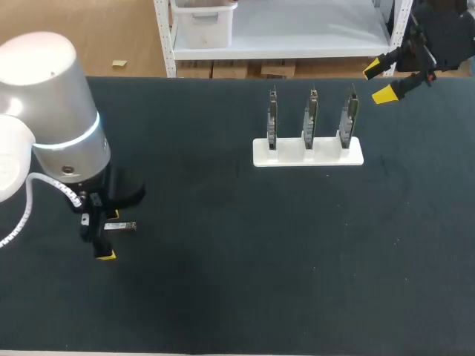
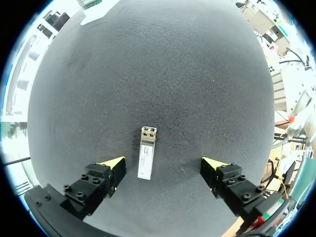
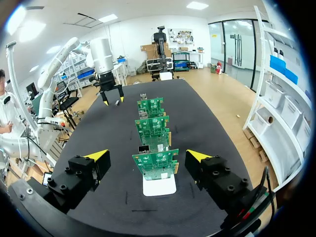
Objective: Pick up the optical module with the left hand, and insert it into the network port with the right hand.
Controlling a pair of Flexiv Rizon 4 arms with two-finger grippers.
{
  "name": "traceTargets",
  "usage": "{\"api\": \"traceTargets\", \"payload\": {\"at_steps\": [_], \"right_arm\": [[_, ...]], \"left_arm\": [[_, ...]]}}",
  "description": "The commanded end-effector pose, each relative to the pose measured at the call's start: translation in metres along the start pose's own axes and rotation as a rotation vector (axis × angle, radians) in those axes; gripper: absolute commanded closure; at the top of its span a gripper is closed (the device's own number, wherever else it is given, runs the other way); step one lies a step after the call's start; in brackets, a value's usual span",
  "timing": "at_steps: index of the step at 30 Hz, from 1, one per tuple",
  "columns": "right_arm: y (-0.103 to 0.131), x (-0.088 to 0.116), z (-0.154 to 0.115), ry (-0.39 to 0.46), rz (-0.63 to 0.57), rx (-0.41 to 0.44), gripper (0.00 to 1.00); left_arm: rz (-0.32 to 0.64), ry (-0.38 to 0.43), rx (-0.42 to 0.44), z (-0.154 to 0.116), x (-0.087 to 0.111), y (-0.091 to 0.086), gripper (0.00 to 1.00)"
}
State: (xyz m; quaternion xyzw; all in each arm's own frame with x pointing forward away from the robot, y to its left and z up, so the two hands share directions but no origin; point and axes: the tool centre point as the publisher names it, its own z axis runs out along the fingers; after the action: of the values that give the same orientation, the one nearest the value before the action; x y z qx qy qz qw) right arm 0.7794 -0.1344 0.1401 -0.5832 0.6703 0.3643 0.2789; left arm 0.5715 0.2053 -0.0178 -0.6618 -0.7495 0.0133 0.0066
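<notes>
At the lower left, the optical module (image 2: 146, 159) is lying on the desk (image 1: 237, 282) between the wide-open left jaws, untouched by them. The pick-up is being prepared: a careful closing seems needed next. At the upper right, the right jaws are being held open and empty.

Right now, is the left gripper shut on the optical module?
No, the optical module lies on the table between the open fingers of the left gripper, and neither finger touches it.
</notes>
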Motion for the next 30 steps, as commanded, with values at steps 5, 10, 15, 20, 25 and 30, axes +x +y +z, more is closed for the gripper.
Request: {"api": "traceTargets", "payload": {"at_steps": [5,10,15,20,25,30], "right_arm": [[0.0023,-0.0001,0.0002,0.0,-0.001,0.005,0.0],[0.0023,-0.0001,0.0002,0.0,-0.001,0.005,0.0],[0.0023,-0.0001,0.0002,0.0,-0.001,0.005,0.0],[0.0023,-0.0001,0.0002,0.0,-0.001,0.005,0.0],[0.0023,-0.0001,0.0002,0.0,-0.001,0.005,0.0],[0.0023,-0.0001,0.0002,0.0,-0.001,0.005,0.0]], "left_arm": [[-0.011,0.013,-0.003,-0.0001,0.004,0.0007,0.0],[-0.015,0.012,0.003,0.0021,0.0056,0.0016,0.54],[-0.014,0.014,0.008,0.0042,0.007,0.0023,1.0],[-0.018,0.011,0.007,0.0046,0.0069,0.0041,1.0],[-0.028,0.002,0.008,0.0041,0.006,0.0048,1.0],[-0.054,-0.016,0.007,0.0045,0.006,0.0044,1.0]]}}
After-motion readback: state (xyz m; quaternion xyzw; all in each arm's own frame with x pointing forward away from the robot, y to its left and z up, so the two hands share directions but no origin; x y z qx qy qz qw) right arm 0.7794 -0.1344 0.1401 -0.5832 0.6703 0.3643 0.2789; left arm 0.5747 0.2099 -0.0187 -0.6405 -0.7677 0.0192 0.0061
